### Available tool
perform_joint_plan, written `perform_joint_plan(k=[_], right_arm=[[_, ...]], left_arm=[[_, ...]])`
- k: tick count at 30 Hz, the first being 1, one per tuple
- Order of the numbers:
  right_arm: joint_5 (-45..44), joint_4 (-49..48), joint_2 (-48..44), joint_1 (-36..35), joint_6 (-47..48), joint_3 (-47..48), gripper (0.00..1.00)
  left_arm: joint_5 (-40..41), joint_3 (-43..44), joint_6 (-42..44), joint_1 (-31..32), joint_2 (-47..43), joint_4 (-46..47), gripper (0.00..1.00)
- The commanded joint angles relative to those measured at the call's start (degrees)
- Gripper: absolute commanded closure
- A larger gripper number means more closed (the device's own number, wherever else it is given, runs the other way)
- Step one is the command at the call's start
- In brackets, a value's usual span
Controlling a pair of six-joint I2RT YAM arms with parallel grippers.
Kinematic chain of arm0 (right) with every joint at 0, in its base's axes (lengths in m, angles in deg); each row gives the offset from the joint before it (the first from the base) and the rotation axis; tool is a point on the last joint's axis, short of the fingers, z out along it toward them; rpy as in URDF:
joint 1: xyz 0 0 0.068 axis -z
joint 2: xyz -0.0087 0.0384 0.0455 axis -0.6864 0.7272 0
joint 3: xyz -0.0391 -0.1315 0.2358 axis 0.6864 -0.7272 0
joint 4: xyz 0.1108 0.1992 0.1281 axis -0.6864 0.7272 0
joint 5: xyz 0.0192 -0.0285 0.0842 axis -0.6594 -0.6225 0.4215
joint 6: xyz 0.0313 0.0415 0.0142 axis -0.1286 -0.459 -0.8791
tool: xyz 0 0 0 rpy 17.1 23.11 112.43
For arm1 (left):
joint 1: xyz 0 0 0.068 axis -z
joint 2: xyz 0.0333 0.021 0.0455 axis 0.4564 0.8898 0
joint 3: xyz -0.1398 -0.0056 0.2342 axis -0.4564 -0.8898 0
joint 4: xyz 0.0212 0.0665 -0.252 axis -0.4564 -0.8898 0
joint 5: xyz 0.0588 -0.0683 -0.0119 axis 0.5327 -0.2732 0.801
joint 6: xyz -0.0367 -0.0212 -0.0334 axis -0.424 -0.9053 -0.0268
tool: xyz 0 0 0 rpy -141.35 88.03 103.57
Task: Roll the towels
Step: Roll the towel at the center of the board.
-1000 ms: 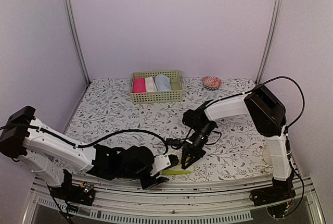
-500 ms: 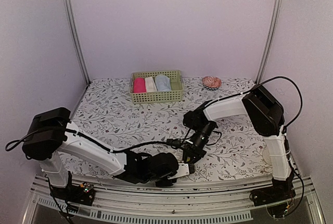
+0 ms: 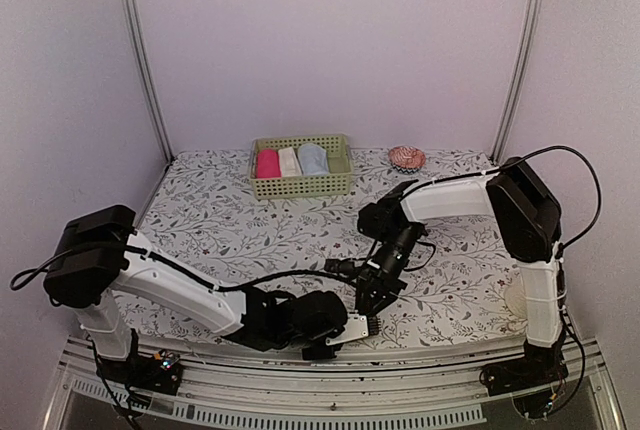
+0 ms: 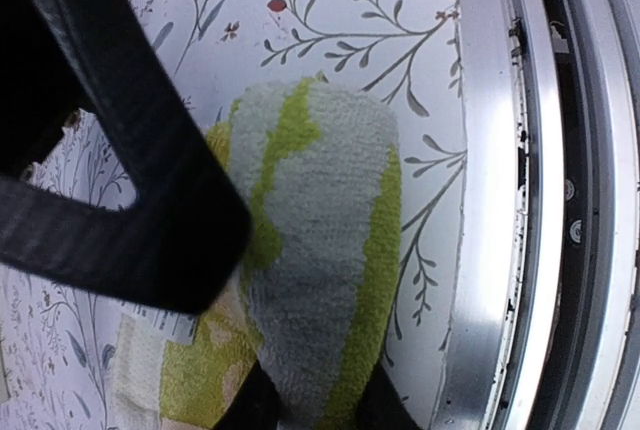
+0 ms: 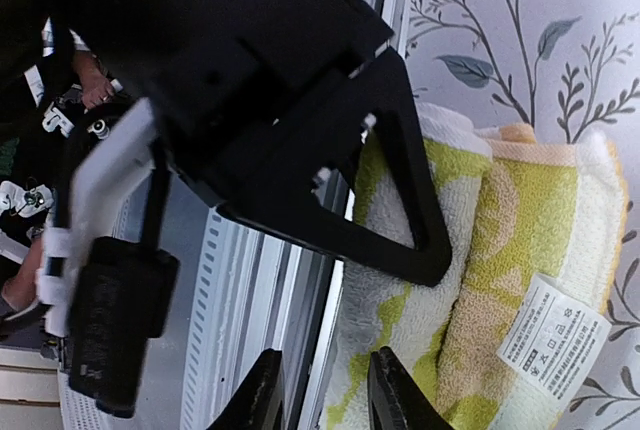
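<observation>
blue towel [image 3: 313, 159]: rolled, in basket [image 3: 300, 186], far from both tools
yellow-green towel [image 4: 320, 250]: looks part-rolled, flat tail unrolled
left tool [image 4: 315, 408]: clamped on its roll
right tool [image 5: 325, 390]: fingers apart, just over it

A pale green plastic lattice basket [image 3: 300, 187] stands far back on the white table cover printed with grey leafy sprigs [image 3: 220, 215]. At its left end lies a pink rolled cloth [image 3: 267, 164], with a cream-white rolled cloth [image 3: 289, 161] touching it. A round red-and-white patterned object [image 3: 407, 158] sits apart, right of the basket. A silver metal rail [image 4: 500, 200] edges the near side.
</observation>
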Motion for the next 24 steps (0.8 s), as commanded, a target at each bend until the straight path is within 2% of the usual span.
perform_joint_plan(k=[1, 6, 11, 18, 24], right_arm=[[0.7, 0.0, -3.4, 1.9, 0.4, -1.5, 0.69], [-9.7, -11.3, -1.1, 1.9, -11.0, -3.9, 0.75], [-18.1, -15.3, 2.7, 1.0, -16.7, -1.3, 0.78], [-16.9, -13.6, 6.8, 0.8, -18.3, 5.5, 0.78], [-12.9, -11.3, 0.6, 3.5, -16.4, 5.0, 0.76]], left_arm=[[-3.1, -0.1, -2.3, -0.1, -0.8, -4.4, 0.83], [-3.2, 0.0, -2.7, -0.1, -2.0, -4.7, 0.83], [-5.9, 0.7, -2.0, -0.4, -3.2, -4.5, 0.83], [-9.1, 2.7, -2.1, -1.3, -0.6, -5.2, 0.82], [-14.0, 1.6, -7.0, -5.5, 1.3, -6.1, 0.84]])
